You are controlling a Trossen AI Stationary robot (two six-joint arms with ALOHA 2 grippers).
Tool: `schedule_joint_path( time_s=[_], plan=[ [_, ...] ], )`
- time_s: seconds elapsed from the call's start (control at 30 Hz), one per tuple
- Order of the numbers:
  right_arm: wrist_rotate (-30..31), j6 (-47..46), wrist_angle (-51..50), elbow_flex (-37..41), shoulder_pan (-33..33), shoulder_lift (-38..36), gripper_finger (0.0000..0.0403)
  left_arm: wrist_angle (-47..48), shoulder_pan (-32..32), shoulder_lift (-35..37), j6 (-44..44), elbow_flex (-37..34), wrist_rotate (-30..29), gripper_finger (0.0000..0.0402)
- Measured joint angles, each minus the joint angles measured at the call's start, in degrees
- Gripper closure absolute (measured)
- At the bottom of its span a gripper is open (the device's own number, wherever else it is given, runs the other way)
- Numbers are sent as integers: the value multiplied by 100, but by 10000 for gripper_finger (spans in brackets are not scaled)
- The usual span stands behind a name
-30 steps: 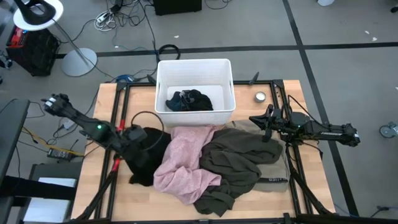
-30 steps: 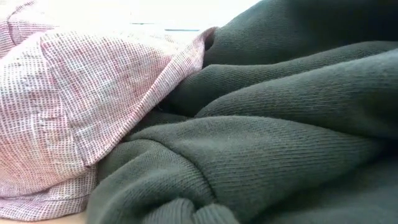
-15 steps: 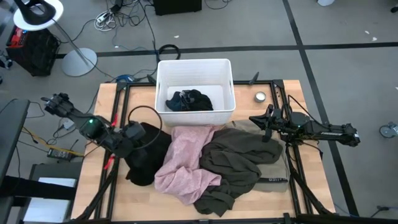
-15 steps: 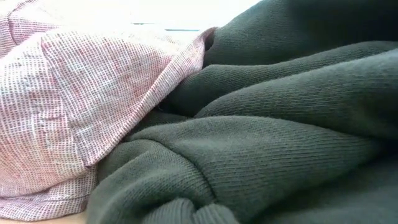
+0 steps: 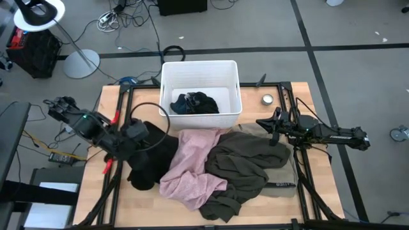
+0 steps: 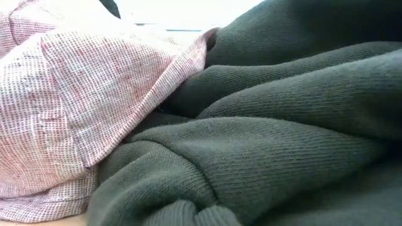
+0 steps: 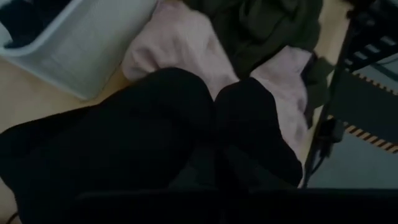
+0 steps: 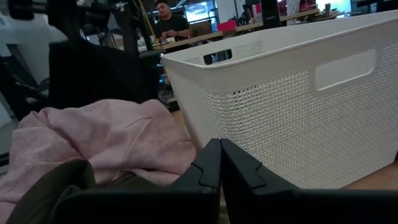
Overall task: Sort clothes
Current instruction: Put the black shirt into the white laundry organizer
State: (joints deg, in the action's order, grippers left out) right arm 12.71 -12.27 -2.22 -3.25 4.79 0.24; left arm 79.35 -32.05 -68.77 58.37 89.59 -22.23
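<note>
The left gripper [image 5: 142,136] pinches the black garment [image 5: 151,163], which hangs bunched under it, touching the pink garment [image 5: 192,166] just beside. The olive garment [image 5: 246,167] lies past that (partly overlapping it). The right gripper [image 5: 263,122] waits pressed together near the white bin [image 5: 200,68], where a dark navy garment [image 5: 195,103] lies.

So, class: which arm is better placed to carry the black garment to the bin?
Left. Its tool sits at the black garment, beside the white bin; the right tool waits shut, across the pile.
</note>
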Motion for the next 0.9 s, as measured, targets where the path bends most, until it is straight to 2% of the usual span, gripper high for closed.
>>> schedule_joint_path(
  time_s=[0.33,0.6,0.9],
  plan=[
    [0,0,0,0,1,0,396,592,0,-270,-271,1330,-134,401],
    [0,0,0,0,1,1,396,645,32,-285,-680,1931,-365,401],
    [2,0,-2,0,1,1,396,554,412,-285,-1354,2737,-630,401]
  ],
)
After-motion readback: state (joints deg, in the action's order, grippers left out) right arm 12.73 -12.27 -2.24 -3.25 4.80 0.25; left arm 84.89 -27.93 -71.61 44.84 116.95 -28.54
